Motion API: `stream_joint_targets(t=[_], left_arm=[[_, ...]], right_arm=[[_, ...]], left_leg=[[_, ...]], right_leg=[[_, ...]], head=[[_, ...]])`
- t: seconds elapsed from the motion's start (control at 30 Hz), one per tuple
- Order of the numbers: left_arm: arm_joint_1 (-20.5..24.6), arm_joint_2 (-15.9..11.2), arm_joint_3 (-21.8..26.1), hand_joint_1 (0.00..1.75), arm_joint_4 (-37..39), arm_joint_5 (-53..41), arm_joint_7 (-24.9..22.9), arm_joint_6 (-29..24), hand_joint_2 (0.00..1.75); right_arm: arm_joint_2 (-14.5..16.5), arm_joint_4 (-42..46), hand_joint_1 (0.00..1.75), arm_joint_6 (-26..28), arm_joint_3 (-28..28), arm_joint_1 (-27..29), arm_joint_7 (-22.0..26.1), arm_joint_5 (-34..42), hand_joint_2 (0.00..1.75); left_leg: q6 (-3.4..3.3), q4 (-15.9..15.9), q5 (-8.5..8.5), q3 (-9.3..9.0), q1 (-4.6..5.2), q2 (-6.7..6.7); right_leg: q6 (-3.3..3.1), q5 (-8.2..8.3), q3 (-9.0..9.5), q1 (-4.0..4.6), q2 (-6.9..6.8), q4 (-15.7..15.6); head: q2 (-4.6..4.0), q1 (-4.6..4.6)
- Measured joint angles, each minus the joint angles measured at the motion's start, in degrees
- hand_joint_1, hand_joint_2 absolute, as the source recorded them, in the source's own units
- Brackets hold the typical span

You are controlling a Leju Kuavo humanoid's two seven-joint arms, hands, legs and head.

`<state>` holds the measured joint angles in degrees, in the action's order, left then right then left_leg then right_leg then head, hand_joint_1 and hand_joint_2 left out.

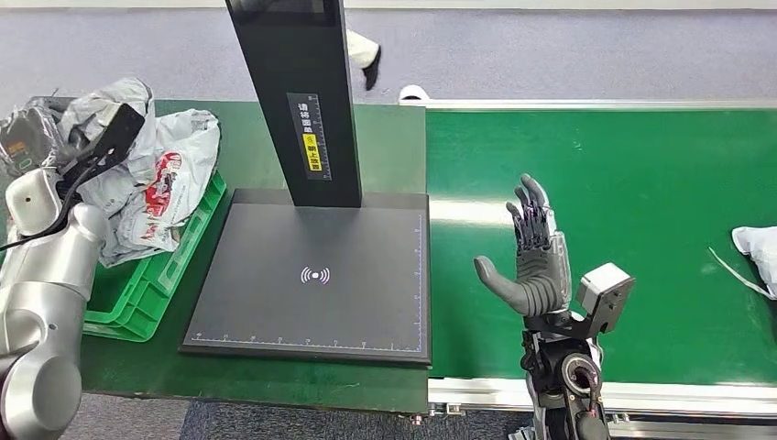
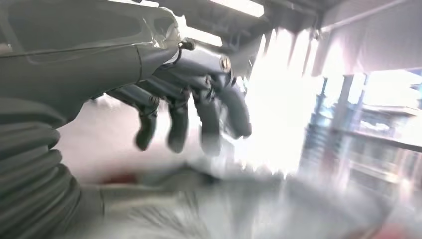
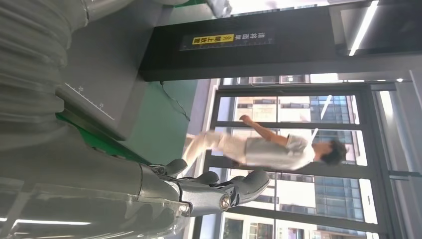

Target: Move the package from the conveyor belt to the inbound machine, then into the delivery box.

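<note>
A white package (image 1: 757, 253) lies on the green conveyor belt (image 1: 641, 165) at its far right edge, partly cut off by the picture. My right hand (image 1: 534, 259) is raised above the belt near its left end, fingers pointing up and close together, thumb out to the side, holding nothing; its fingers (image 3: 219, 191) are also in the right wrist view. The inbound machine's black plate (image 1: 316, 280) and post (image 1: 298, 92) stand left of the belt, with nothing on the plate. My left arm (image 1: 46, 247) reaches over the green delivery box (image 1: 137, 293). My left hand (image 2: 189, 109) hangs with fingers apart over blurred grey packages.
Several crumpled grey packages (image 1: 156, 174) fill the delivery box at the left. A person (image 3: 268, 149) walks behind the machine; a leg and shoe (image 1: 366, 57) are on the floor beyond the table. The belt's metal rail (image 1: 678, 394) runs along the near edge.
</note>
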<state>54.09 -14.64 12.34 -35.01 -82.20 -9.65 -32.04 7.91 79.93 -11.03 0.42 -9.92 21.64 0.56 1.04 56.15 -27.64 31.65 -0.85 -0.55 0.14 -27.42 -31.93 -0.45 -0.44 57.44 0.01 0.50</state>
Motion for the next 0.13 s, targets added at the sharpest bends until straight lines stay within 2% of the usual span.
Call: stream_joint_targets(t=[0.13], left_arm=[[0.79,-1.09,-3.72,0.0,0.79,-6.88,-7.41,1.08,1.75]], right_arm=[[0.12,-0.5,0.0,-0.01,0.0,-0.02,-0.14,-0.04,1.75]], left_leg=[[0.0,0.0,0.0,0.0,0.0,0.0]], right_leg=[[0.0,0.0,0.0,0.0,0.0,0.0]], head=[[0.02,0.01]])
